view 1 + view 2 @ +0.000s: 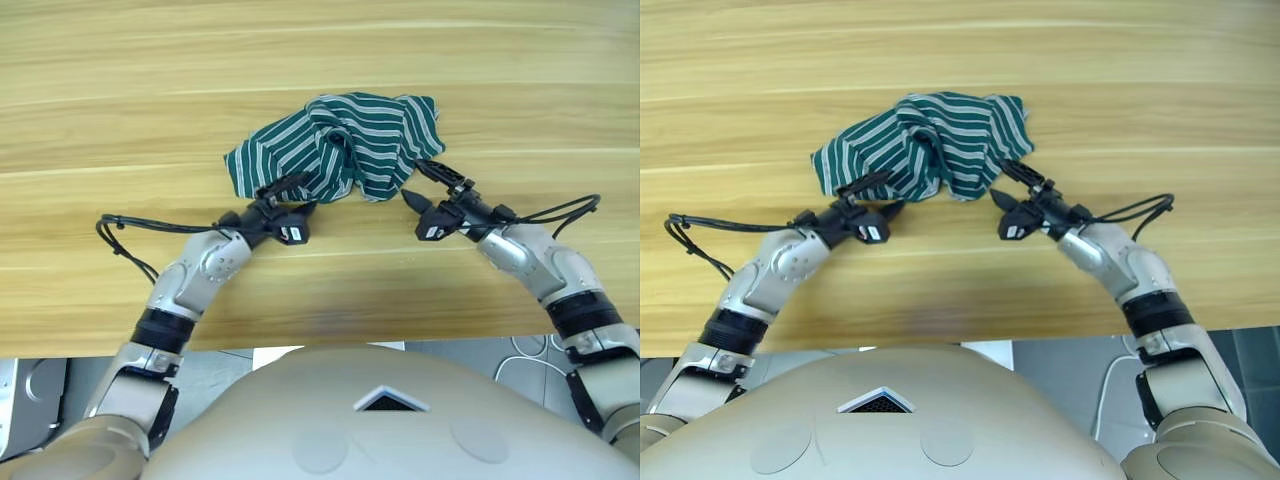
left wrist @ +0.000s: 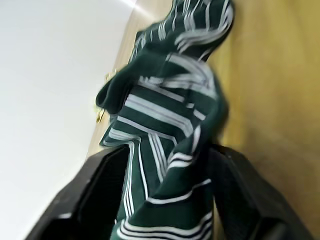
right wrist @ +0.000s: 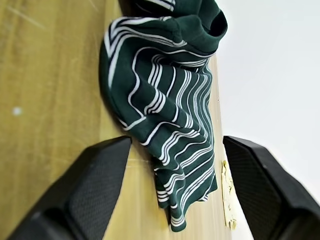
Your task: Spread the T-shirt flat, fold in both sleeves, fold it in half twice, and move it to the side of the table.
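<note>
A dark green T-shirt [image 1: 345, 140] with white stripes lies crumpled in a heap in the middle of the wooden table [image 1: 120, 100]. My left gripper [image 1: 308, 193] is at the heap's near left edge and is open. In the left wrist view a fold of the T-shirt [image 2: 165, 120] lies between its fingers [image 2: 95, 190]. My right gripper [image 1: 418, 180] is open at the heap's near right edge. In the right wrist view the T-shirt [image 3: 165, 100] lies just ahead of the right gripper [image 3: 177, 142], with the hem reaching in between the spread fingers [image 3: 265, 190].
Bare wood stretches to both sides of the heap and behind it. A black cable [image 1: 112, 228] loops on the table by my left forearm, and another cable [image 1: 570, 210] arcs over the right wrist. The table's near edge [image 1: 330, 345] runs under both arms.
</note>
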Robot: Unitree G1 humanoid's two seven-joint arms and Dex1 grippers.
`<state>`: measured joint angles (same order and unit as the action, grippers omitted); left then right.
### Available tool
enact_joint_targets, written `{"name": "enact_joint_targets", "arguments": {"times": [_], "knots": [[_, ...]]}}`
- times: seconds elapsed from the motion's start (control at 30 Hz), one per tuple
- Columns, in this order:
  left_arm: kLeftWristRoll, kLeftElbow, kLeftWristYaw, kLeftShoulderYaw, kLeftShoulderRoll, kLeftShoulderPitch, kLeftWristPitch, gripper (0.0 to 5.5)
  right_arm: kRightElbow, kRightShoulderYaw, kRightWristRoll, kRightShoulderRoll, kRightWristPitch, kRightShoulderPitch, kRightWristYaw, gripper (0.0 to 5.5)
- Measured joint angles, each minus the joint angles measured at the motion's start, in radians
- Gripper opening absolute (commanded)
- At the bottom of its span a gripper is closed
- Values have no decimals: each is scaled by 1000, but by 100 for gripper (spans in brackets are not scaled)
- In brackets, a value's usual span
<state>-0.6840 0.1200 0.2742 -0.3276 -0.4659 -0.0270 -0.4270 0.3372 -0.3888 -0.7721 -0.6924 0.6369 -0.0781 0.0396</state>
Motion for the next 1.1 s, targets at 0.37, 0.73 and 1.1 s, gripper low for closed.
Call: {"name": "enact_joint_targets", "arguments": {"times": [0.37,0.73,1.1], "knots": [[22,-23,-9,-43,-33,15,-21,51,40,-22,-17,-3,-13,-29,31,340],[44,-1,-53,-49,-34,28,-29,0,164,-111,-75,45,-35,-162,104,303],[93,3,-96,7,-45,4,5,0,217,-130,-30,45,1,-172,124,131]]}}
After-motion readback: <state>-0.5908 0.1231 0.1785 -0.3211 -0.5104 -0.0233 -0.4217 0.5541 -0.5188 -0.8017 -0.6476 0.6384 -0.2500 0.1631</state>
